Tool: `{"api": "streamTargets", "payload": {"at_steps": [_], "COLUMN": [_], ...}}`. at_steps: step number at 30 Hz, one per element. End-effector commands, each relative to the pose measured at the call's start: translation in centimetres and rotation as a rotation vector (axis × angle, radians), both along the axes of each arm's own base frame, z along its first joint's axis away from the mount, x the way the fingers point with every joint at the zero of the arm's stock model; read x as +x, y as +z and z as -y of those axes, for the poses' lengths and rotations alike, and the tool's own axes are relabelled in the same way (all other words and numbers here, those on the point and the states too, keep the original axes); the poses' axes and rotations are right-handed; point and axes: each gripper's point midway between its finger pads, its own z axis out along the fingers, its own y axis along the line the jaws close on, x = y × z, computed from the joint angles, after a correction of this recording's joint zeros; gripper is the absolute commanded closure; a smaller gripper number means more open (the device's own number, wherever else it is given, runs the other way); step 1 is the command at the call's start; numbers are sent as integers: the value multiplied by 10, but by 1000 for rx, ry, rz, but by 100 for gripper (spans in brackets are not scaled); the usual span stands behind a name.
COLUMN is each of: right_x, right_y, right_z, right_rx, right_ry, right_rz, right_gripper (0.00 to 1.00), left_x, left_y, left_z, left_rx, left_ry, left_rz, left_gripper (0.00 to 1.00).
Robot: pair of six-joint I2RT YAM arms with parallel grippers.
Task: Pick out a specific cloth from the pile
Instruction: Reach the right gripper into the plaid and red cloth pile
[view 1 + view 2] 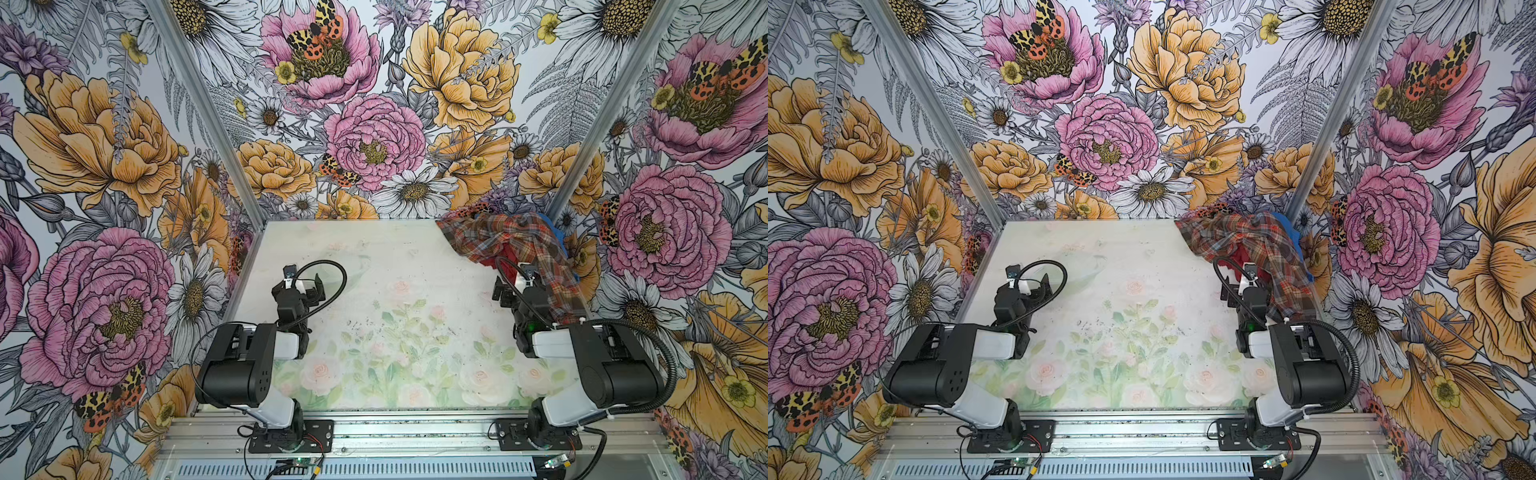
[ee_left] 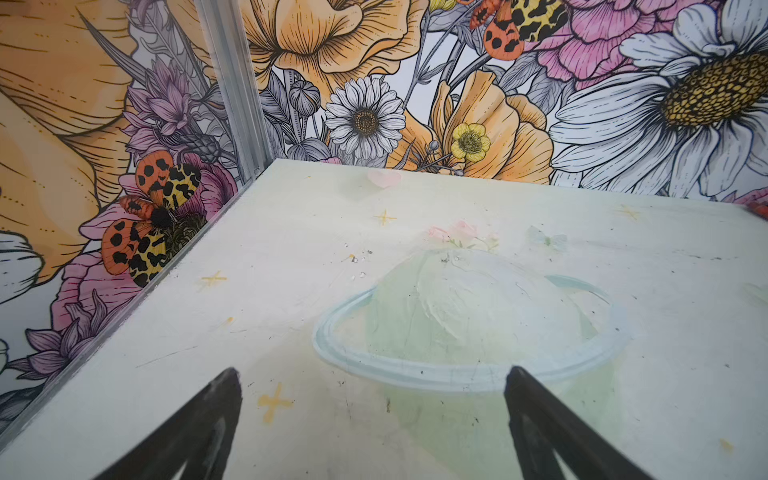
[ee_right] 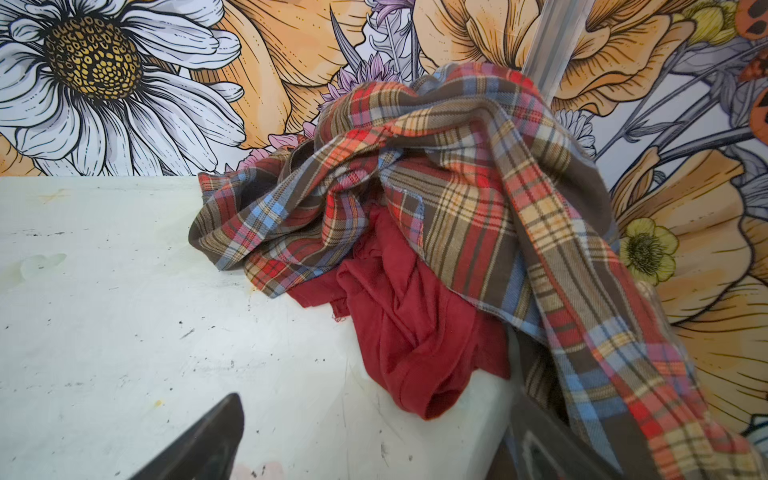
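Observation:
The pile (image 1: 505,237) lies in the table's far right corner in both top views, mostly a red, brown and blue plaid shirt (image 3: 478,174) with bright blue fabric (image 1: 549,223) at its wall side. The cloth (image 3: 407,316), plain dark red, pokes out from under the plaid on the near side and also shows as the cloth (image 1: 1235,261) in a top view. My right gripper (image 3: 376,399) is open just short of the cloth's rolled edge, holding nothing; a plaid sleeve (image 1: 561,291) drapes beside and over its outer finger. My left gripper (image 2: 374,374) is open over bare table (image 2: 291,332).
Flower-printed walls close in the table (image 1: 395,266) on three sides. A metal corner post (image 3: 552,41) rises right behind the pile. Both arm bases sit on the front rail (image 1: 415,432). A painted ringed-planet figure (image 2: 469,324) lies flat ahead of the left gripper.

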Motion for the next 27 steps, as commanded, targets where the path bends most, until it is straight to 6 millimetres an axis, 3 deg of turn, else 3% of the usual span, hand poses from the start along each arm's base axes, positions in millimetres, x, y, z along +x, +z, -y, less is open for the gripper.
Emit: {"api": "streamTargets", "payload": {"at_steps": [1,12,23,27], "right_x": [3,3,4,-5], "right_y": [8,7,8,12], "right_z": [-1,8,8,2], "right_rx": [-3,10,11,-33], "right_ry": [1,-43,-40,-42], "right_rz": [26,23,23,65], "right_gripper": [1,0,0,1], "left_x": [5,5,4,1], "left_y": [9,9,9,11], "left_z": [2,1,3,3], "left_rx": [5,-8,10,23], "left_ry": [-17,-27,-11,9], "left_rz": [22,23,24,39], "left_gripper": [1,1,1,1]}}
